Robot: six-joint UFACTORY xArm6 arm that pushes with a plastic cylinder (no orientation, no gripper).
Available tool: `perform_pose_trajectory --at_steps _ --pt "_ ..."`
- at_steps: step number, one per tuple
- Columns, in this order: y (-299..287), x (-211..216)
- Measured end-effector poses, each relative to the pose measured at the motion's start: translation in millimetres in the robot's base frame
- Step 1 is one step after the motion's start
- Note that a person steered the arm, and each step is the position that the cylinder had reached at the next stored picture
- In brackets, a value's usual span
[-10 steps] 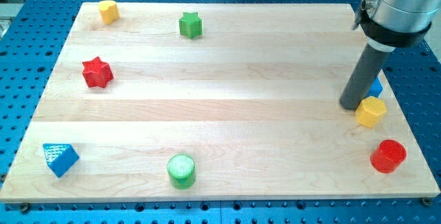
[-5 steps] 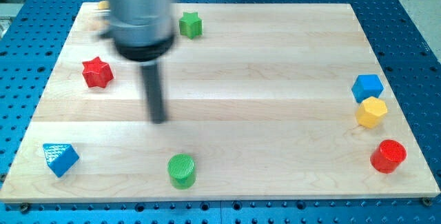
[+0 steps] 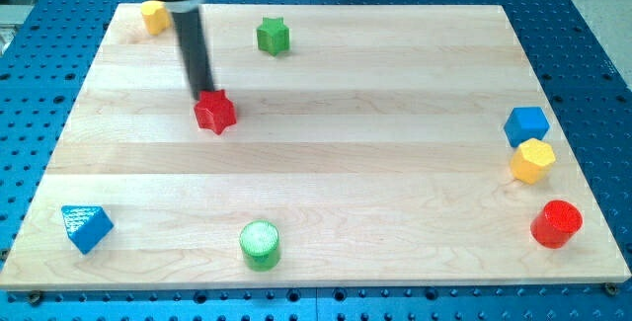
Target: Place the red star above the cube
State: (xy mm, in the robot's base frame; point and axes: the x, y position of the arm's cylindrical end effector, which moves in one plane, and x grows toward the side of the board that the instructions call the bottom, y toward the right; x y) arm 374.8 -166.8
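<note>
The red star (image 3: 215, 113) lies on the wooden board (image 3: 326, 153), left of centre. My tip (image 3: 202, 95) touches the star's upper left edge; the dark rod rises from there to the view's top left. The blue cube (image 3: 526, 124) sits far off at the view's right edge, with a yellow hexagonal block (image 3: 532, 160) just below it.
A red cylinder (image 3: 556, 223) is at the lower right. A green cylinder (image 3: 260, 243) stands near the bottom edge, a blue triangular block (image 3: 85, 226) at the lower left. A green star (image 3: 273, 36) and a yellow block (image 3: 153, 15) lie near the top.
The rod swept from the right side across to the left, then went behind the red star. The star has slid right and slightly down from near the left edge.
</note>
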Motion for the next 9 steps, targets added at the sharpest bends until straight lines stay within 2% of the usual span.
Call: perform_pose_trajectory --at_steps 1,2,3,4,5,6,7,8,9 --pt "-3.2 60.7" --pt "58.8 41.8" --pt "90.8 16.2" --pt "57.5 6.2" --pt "168.8 -50.5" --pt "235.3 -51.8" --pt "126.9 -44.6" --pt "95.5 6.3" --pt "187.0 4.4"
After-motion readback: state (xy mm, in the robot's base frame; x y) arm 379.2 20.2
